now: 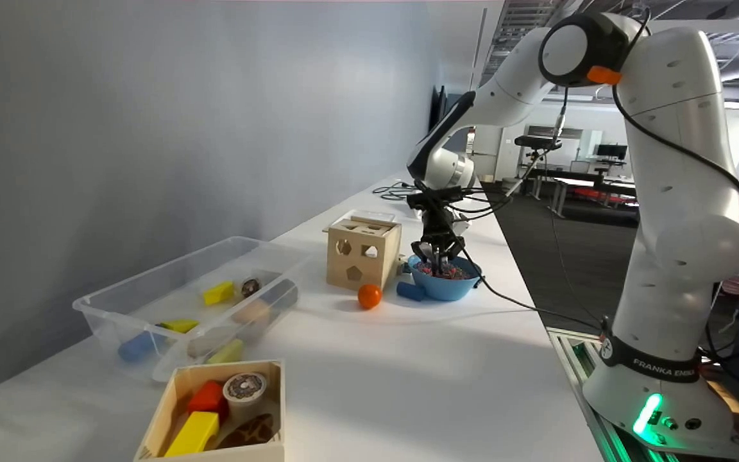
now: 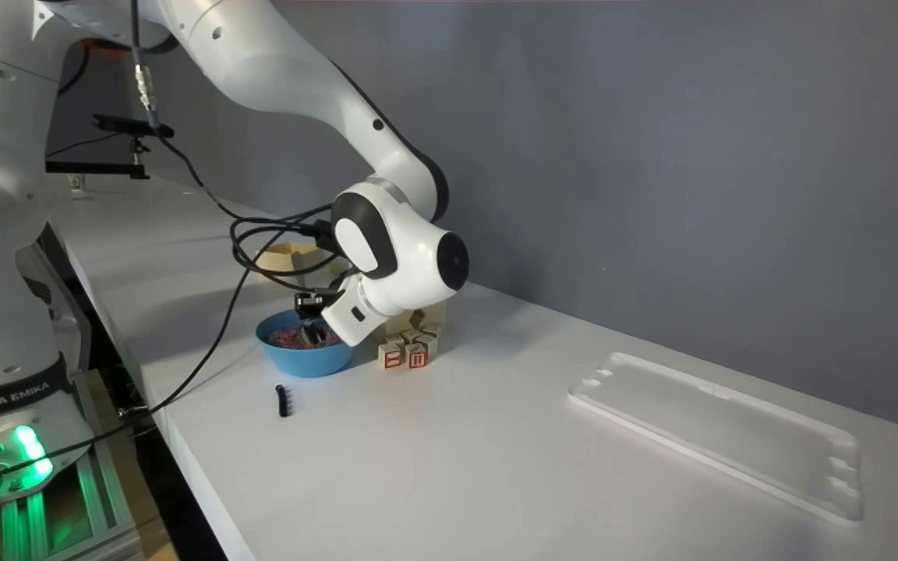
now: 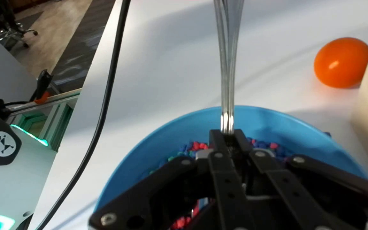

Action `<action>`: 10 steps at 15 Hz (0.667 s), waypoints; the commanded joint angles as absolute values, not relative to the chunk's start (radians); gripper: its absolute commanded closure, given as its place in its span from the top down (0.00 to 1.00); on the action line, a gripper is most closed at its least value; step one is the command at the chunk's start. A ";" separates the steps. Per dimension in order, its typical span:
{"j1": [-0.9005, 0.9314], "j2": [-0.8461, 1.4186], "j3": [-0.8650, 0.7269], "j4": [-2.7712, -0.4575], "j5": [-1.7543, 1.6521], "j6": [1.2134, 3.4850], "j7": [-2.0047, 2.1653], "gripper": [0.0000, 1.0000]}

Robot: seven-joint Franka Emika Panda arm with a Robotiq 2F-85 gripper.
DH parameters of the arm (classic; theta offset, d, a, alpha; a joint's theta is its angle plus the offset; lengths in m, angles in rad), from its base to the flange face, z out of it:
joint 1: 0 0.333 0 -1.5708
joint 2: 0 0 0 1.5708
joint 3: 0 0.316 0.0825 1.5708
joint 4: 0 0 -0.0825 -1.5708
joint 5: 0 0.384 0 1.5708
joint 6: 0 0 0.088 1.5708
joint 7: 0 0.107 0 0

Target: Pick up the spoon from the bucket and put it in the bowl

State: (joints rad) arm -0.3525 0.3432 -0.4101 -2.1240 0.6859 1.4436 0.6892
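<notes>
My gripper is shut on a metal spoon in the wrist view; its handle extends away from the fingertips, over the far rim of the bowl. The spoon's other end is hidden by the fingers. The blue bowl lies right under the fingers and holds many small red, blue and green pieces. In both exterior views the gripper is low inside the bowl, which also shows beside the arm. The clear bucket holds several toy pieces and stands apart by the wall.
A wooden cube and an orange ball stand close to the bowl, with a blue cylinder. Letter blocks, a black clip and a clear lid lie on the table. A wooden tray is nearer.
</notes>
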 commanded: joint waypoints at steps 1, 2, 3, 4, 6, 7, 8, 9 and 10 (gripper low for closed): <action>-0.361 0.349 -0.436 -2.154 0.667 1.522 0.697 0.03; -0.361 0.339 -0.443 -2.160 0.662 1.533 0.701 0.03; -0.363 0.330 -0.451 -2.163 0.656 1.538 0.707 0.03; -0.360 0.320 -0.458 -2.170 0.649 1.549 0.718 0.03; -0.347 0.283 -0.467 -2.202 0.633 1.568 0.745 0.36; -0.342 0.259 -0.466 -2.222 0.622 1.571 0.748 0.38; -0.338 0.230 -0.463 -2.246 0.611 1.572 0.743 0.43; -0.336 0.199 -0.458 -2.273 0.609 1.568 0.739 0.51; -0.331 0.164 -0.456 -2.302 0.607 1.572 0.740 0.58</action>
